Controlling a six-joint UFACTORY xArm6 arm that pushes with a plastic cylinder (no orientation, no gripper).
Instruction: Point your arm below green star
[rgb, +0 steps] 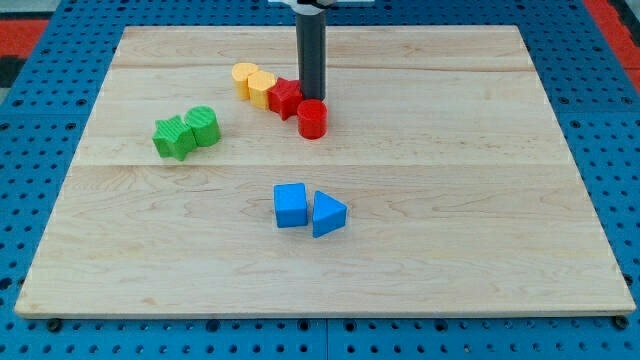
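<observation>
The green star (173, 137) lies on the wooden board (450, 200) at the view's left, touching a green cylinder (203, 126) on its right. My rod comes down from the view's top centre. My tip (312, 97) rests just above the red cylinder (312, 118) and right of the red star (285, 97). The tip is far to the right of the green star and a little higher in the view.
Two yellow blocks (245, 78) (262, 88) sit in a row left of the red star. A blue cube (291, 205) and a blue triangle (328, 213) sit side by side below the centre. A blue pegboard (600, 150) surrounds the board.
</observation>
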